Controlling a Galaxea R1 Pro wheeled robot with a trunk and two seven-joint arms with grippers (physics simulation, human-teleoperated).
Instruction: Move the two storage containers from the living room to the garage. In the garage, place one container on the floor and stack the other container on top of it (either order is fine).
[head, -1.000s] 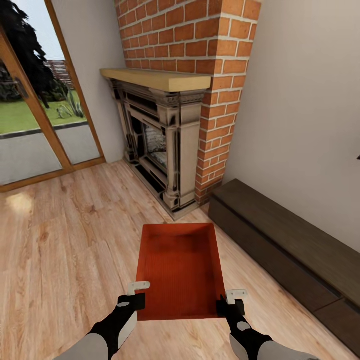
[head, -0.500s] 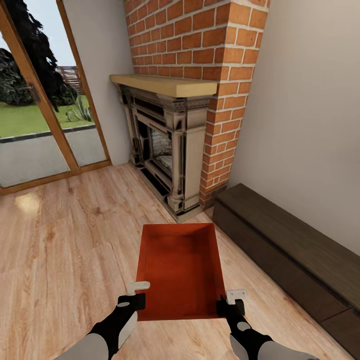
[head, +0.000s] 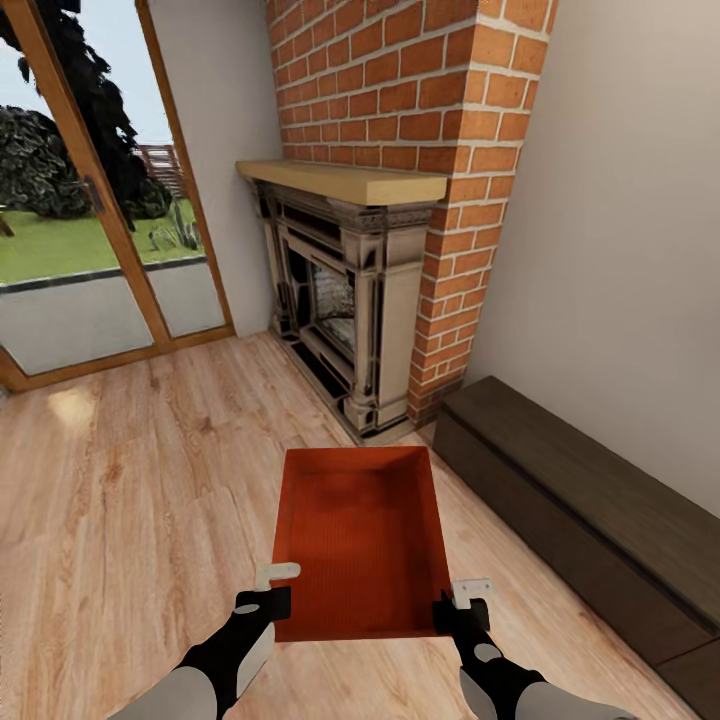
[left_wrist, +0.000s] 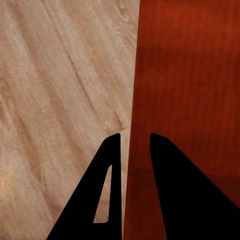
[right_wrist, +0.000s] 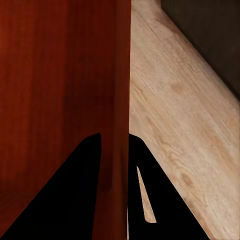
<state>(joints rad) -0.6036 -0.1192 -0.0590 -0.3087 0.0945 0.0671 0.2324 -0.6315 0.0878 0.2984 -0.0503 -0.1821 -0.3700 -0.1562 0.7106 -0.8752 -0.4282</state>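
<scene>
One orange-red storage container hangs above the light wood plank floor in front of me, open top up, its ribbed bottom showing. My left gripper is shut on its left wall near the close corner. The left wrist view has the thin wall clamped between the two dark fingers. On the right wall, my right gripper is shut the same way; that wall runs between its fingers. I am in the living room.
A red brick fireplace with a pale wood mantel stands ahead. A low dark wood bench runs along the right wall. Wood-framed glass doors are at the left. Bare plank floor spreads left of the container.
The whole view has swung left, so fireplace, doors and bench sit further right in the picture. The container and both grippers keep the same place before me.
</scene>
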